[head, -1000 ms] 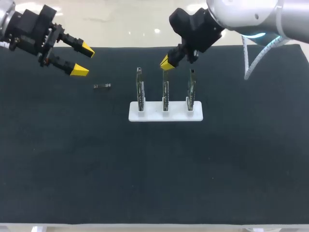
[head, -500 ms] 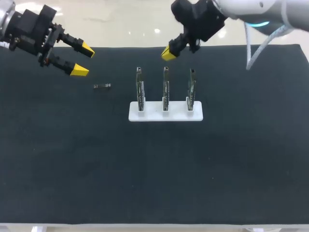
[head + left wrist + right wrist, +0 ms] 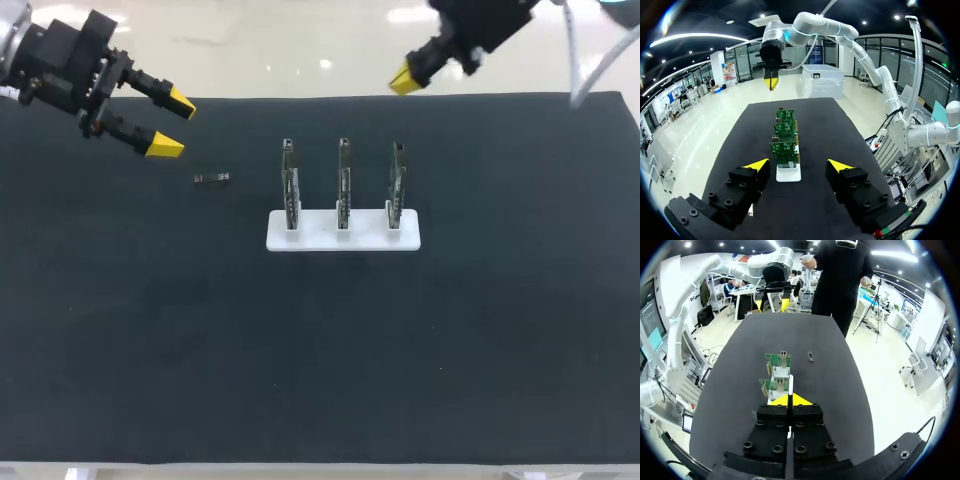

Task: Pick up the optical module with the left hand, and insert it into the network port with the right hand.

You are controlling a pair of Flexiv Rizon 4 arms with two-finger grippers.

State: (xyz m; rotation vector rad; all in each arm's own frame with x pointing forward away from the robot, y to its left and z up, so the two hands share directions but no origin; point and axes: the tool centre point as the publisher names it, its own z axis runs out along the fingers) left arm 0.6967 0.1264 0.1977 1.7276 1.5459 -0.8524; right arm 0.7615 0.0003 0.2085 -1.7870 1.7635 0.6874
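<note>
Two arms are in play, but only one has moved. Within the last second the right gripper (image 3: 403, 81) has pulled up and away from the middle circuit board (image 3: 342, 182) and now hangs over the far edge of the black mat (image 3: 320, 350), towards the right. Its yellow fingers are pressed together and nothing shows between them. The left gripper (image 3: 172, 124) has not stirred: it hovers over the far left of the mat with its fingers spread wide and empty. The optical module (image 3: 211, 178) lies flat on the mat where it was, just ahead of the left gripper and to the left of the boards, touched by neither arm.

Judging from this, the right arm has cleared the space and the pick-up itself has not begun; the left arm's descent onto the module looks like the next step.

Three boards stand upright in a row on a white base (image 3: 343, 238). The left board (image 3: 289, 185) is nearest the module but apart from it, so the approach looks unobstructed. The network port is too small to make out
</note>
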